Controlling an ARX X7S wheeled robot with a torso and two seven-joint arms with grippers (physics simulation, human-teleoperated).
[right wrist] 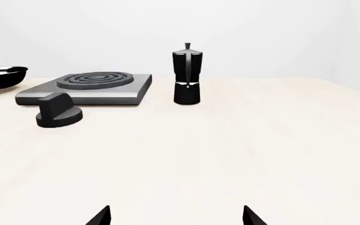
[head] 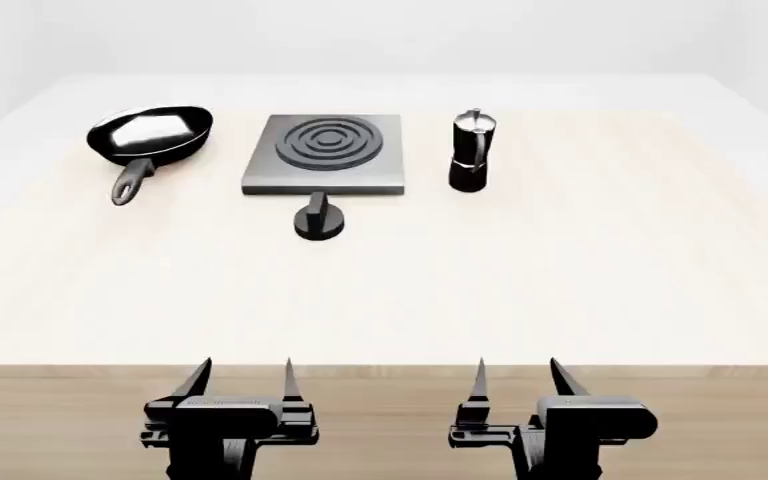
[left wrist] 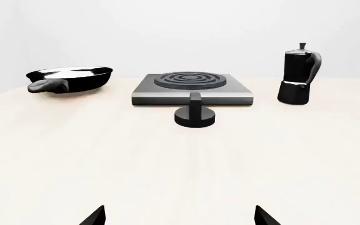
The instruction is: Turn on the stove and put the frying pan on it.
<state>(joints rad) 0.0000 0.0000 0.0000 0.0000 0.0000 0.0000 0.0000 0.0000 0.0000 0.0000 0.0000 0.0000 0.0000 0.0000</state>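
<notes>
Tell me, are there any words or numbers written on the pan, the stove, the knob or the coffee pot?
None: no words, numbers, brands or signs show in any view.
The frying pan, the stove, its knob and the moka pot are all plain.
The white table has no print either.

one pan (head: 152,136), one stove (head: 325,152) – one pot (head: 471,151)

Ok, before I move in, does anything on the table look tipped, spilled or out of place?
Nothing stands out. The frying pan sits level beside the stove, the knob just in front of the plate, and the moka pot is upright on the other side. Both pincers, left and right, are open at the near edge.
</notes>
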